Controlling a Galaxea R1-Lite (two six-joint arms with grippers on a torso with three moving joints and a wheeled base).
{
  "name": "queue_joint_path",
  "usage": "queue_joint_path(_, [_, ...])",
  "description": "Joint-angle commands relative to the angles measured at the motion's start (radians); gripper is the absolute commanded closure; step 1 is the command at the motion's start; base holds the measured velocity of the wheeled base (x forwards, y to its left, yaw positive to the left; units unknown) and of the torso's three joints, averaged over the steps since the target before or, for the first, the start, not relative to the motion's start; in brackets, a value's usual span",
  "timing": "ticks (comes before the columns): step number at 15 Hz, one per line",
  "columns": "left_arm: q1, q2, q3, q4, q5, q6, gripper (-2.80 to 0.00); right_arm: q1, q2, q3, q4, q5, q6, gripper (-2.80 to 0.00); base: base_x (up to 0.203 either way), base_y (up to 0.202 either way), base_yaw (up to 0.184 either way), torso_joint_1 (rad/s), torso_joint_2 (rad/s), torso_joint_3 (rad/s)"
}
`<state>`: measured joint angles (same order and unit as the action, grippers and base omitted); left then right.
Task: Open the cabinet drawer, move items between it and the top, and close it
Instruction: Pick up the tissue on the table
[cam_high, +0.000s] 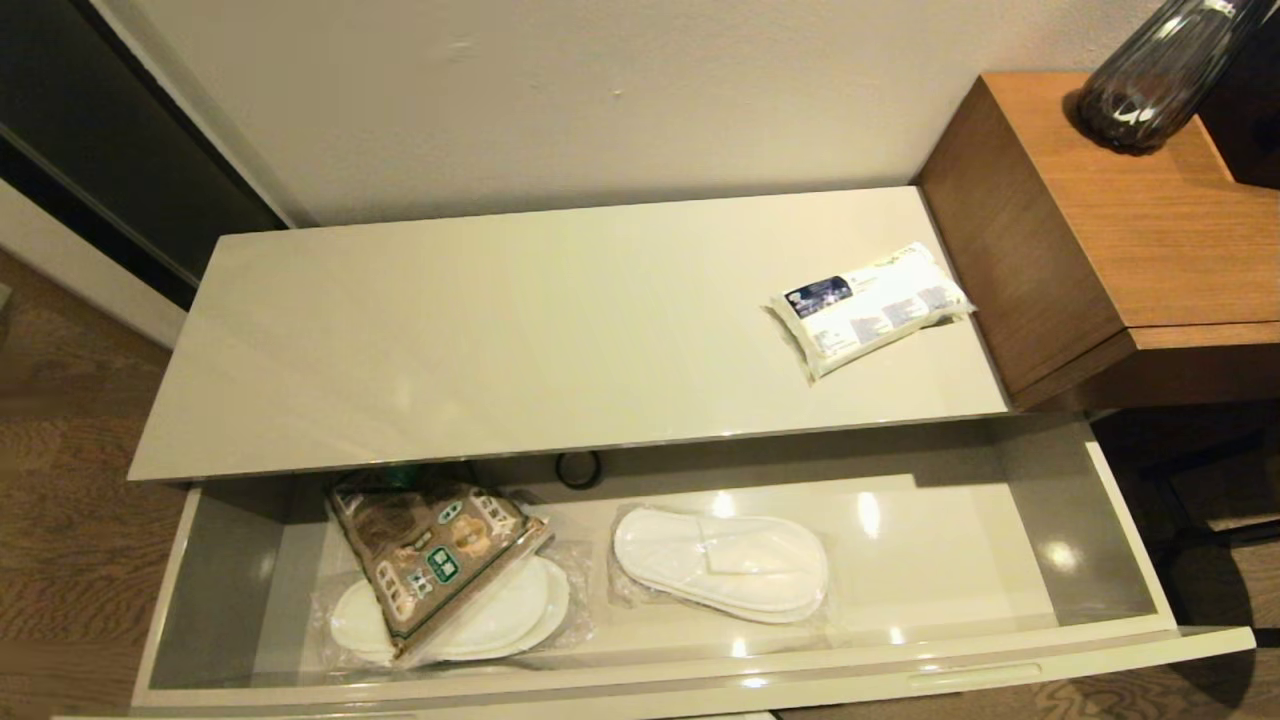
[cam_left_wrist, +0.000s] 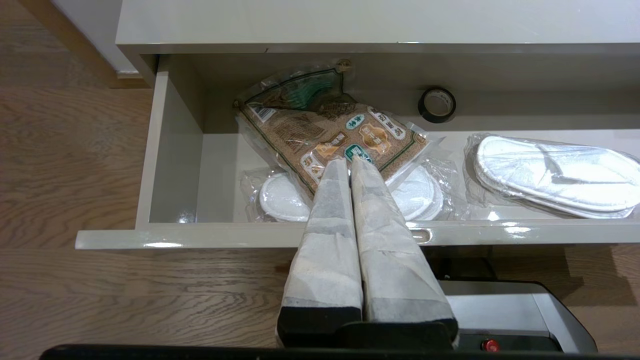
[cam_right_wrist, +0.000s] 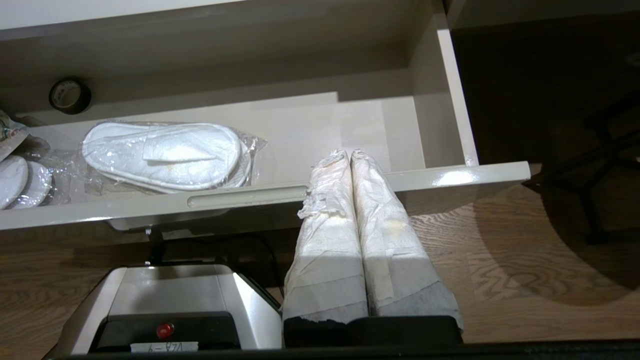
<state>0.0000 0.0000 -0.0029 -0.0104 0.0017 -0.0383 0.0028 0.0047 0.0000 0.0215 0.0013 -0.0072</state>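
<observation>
The drawer (cam_high: 660, 600) is standing wide open w/ the snack bag (cam_high: 432, 553), two slipper packs and the tape roll (cam_high: 579, 468) lying inside, while the tissue pack (cam_high: 866, 306) is sitting on the top (cam_high: 500, 340), so I'd say the swapping step is what's in hand. Both claws are hanging back over the drawer front, the left gripper (cam_left_wrist: 350, 162) and right gripper (cam_right_wrist: 350, 155) each pressed together and holding nothing (neither is touching an item). Next, prob. the left one is needing to spread its fingers and come down onto the bag just ahead of it.

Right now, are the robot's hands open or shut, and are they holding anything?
Left gripper: shut, holding nothing, out in front of the open drawer.
Right gripper: shut, holding nothing, by the drawer front.
</observation>
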Motion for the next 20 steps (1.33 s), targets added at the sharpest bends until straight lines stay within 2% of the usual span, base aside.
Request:
queue_joint_path(1, [0.0, 0.002, 0.0, 0.0, 0.0, 0.0, 0.0, 0.0, 0.0, 0.002, 0.0, 0.0, 0.0, 0.0, 0.0, 0.0, 0.0, 0.0, 0.0, 0.0])
queue_joint_path(3, [-0.001, 0.002, 0.0, 0.0, 0.0, 0.0, 0.0, 0.0, 0.0, 0.002, 0.0, 0.002, -0.009, 0.0, 0.0, 0.0, 0.0, 0.0, 0.0, 0.0])
queue_joint_path(5, [0.0, 0.002, 0.0, 0.0, 0.0, 0.0, 0.0, 0.0, 0.0, 0.0, 0.007, 0.015, -0.085, 0.0, 0.0, 0.0, 0.0, 0.0, 0.0, 0.0])
queue_joint_path(8, [0.0, 0.002, 0.0, 0.0, 0.0, 0.0, 0.0, 0.0, 0.0, -0.002, 0.011, 0.006, -0.077, 0.0, 0.0, 0.0, 0.0, 0.0, 0.0, 0.0])
queue_joint_path(10, [0.0, 0.002, 0.0, 0.0, 0.0, -0.002, 0.0, 0.0, 0.0, -0.055, 0.042, 0.018, -0.08, 0.0, 0.0, 0.0, 0.0, 0.0, 0.0, 0.0])
queue_joint_path(11, [0.0, 0.002, 0.0, 0.0, 0.0, -0.001, 0.0, 0.0, 0.0, -0.129, 0.106, 0.048, -0.08, 0.0, 0.0, 0.0, 0.0, 0.0, 0.0, 0.0])
queue_joint_path(13, [0.0, 0.002, 0.0, 0.0, 0.0, -0.001, 0.0, 0.0, 0.007, -0.373, 0.381, 0.13, -0.084, 0.0, 0.0, 0.0, 0.0, 0.0, 0.0, 0.0])
queue_joint_path(14, [0.0, 0.002, 0.0, 0.0, 0.0, -0.001, 0.0, -0.001, 0.037, -0.468, 0.472, 0.15, -0.084, 0.0, 0.0, 0.0, 0.0, 0.0, 0.0, 0.0])
queue_joint_path(16, [0.0, 0.002, 0.0, 0.0, 0.0, -0.002, 0.0, -0.03, 0.201, -0.567, 0.504, 0.138, -0.078, 0.0, 0.0, 0.0, 0.0, 0.0, 0.0, 0.0])
queue_joint_path(20, [0.0, 0.002, 0.0, 0.0, 0.0, -0.002, 0.0, -0.065, 0.739, -0.682, 0.44, 0.106, -0.1, 0.0, 0.0, 0.0, 0.0, 0.0, 0.0, 0.0])
